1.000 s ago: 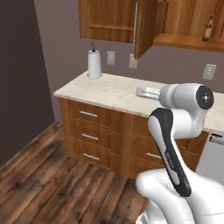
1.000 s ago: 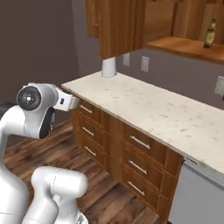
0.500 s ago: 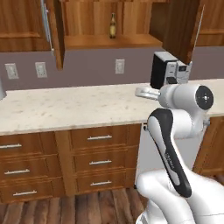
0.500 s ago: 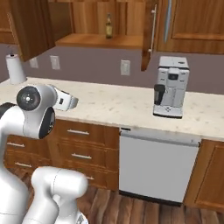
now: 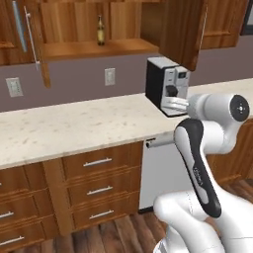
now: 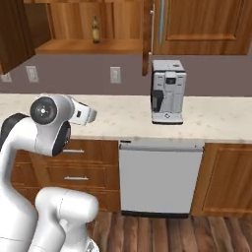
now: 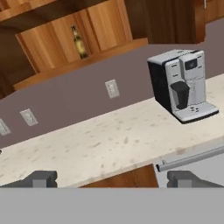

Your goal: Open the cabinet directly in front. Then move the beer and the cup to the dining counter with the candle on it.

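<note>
The beer (image 5: 100,30) is seen standing upright on the open cabinet (image 5: 94,48) shelf, at twelve o'clock above the countertop (image 5: 74,126). Being glass, it is judged rigid, slippery and breakable; its wider body is best gripped. The gripper (image 7: 111,178) jaws are being held wide, empty.

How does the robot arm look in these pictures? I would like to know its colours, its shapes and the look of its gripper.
The arm is glossy white with rounded, tube-like links. A black band runs along one link, and each round joint cap is dark grey with a small pale centre. The base is white and bulbous. The gripper has two small, blocky, dark grey fingertips. No cables can be seen, but there is small lettering on the black band.
</note>
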